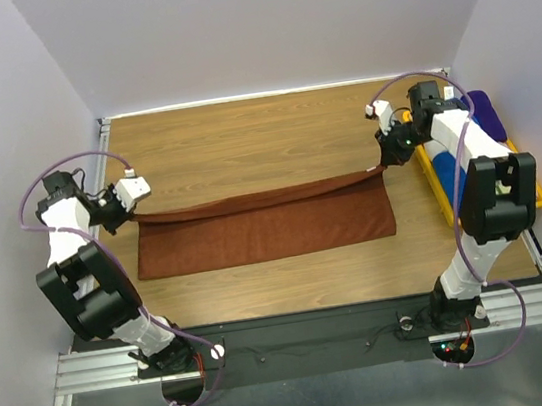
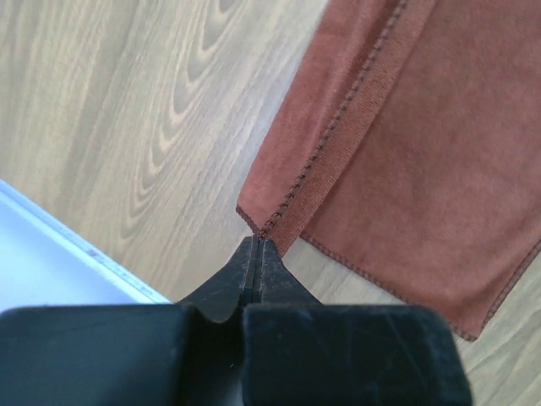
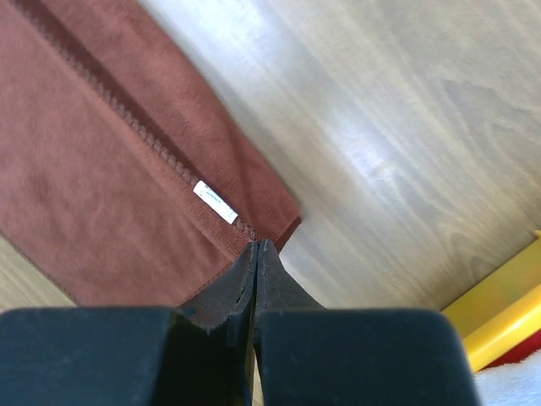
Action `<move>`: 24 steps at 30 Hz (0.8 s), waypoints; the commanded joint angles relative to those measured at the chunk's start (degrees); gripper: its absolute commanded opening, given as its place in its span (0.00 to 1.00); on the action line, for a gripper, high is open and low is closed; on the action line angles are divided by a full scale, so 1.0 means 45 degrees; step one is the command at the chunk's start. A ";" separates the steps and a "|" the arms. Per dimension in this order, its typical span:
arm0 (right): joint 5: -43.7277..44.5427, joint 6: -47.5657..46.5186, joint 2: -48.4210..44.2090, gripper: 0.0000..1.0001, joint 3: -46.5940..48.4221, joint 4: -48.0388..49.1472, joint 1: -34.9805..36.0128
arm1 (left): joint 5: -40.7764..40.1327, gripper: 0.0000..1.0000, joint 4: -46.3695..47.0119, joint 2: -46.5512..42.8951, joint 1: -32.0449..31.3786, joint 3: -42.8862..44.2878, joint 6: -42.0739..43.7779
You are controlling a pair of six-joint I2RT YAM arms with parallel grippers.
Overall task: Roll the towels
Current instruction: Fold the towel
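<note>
nearest me the brown towel [image 1: 265,232] lies flat on the table [image 1: 242,136], its near edge straight between the two arms. further out, its far edge is lifted and sags in the middle. the left gripper [image 2: 258,245] is closed on the far left corner, and the right gripper [image 3: 256,247] is closed on the far right corner, by the white tag [image 3: 215,201]. both bites catch only the tip of the hem. i judge that pulling the arms apart would slip a corner free, and uneven travel would skew the roll. by the right arm sits the yellow tray [image 1: 437,185]; a wide swing could clip it.
</note>
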 commanded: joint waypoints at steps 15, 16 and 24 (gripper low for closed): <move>0.0072 -0.2471 -0.1996 0.01 -0.2186 0.0126 -0.0143 | -0.1520 0.00 0.0225 -0.2204 0.0176 -0.3616 0.4325; 0.0111 -0.2588 -0.2093 0.01 -0.2284 0.0125 -0.0143 | -0.1579 0.00 0.0051 -0.2165 0.0157 -0.3617 0.4383; 0.0424 -0.2687 -0.2992 0.01 -0.3124 -0.0011 -0.0162 | -0.1111 0.00 -0.0575 -0.2301 0.1034 -0.3208 0.4657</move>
